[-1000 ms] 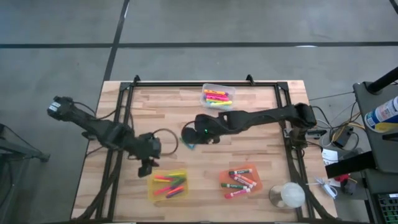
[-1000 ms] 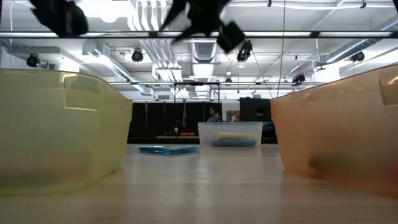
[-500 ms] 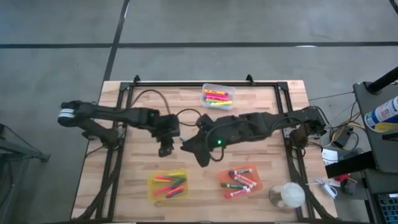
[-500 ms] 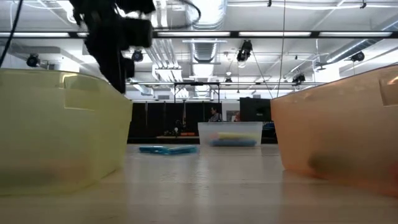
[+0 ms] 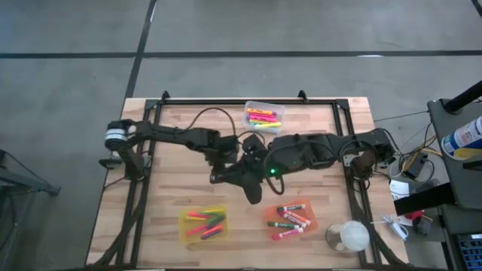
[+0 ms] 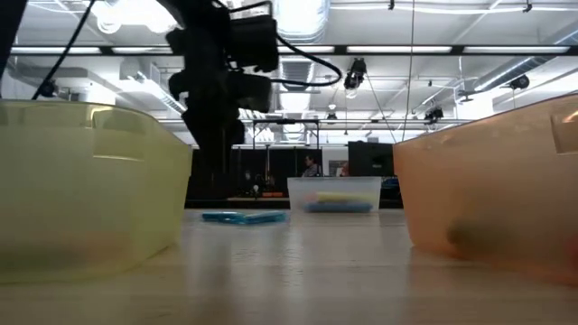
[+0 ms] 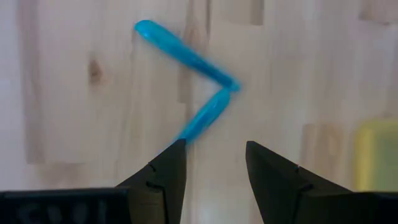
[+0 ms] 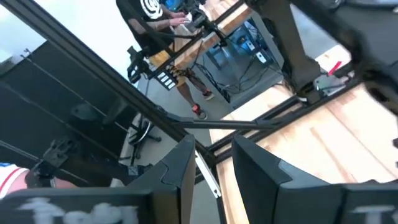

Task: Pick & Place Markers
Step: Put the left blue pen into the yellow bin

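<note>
The left gripper (image 7: 211, 163) is hovering, fingers parted, over two blue markers (image 7: 189, 59) lying in a V mid-table; it should be straddling just one (cleanly); the right gripper (image 8: 211, 163), fingers apart, is waiting alongside.

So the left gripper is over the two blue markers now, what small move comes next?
Probably lower the left gripper straight onto the nearer blue marker. Its fingers are open with nothing between them, and that marker's end lies just ahead of the gap, touching the second blue marker at a V. The right gripper points away.
</note>
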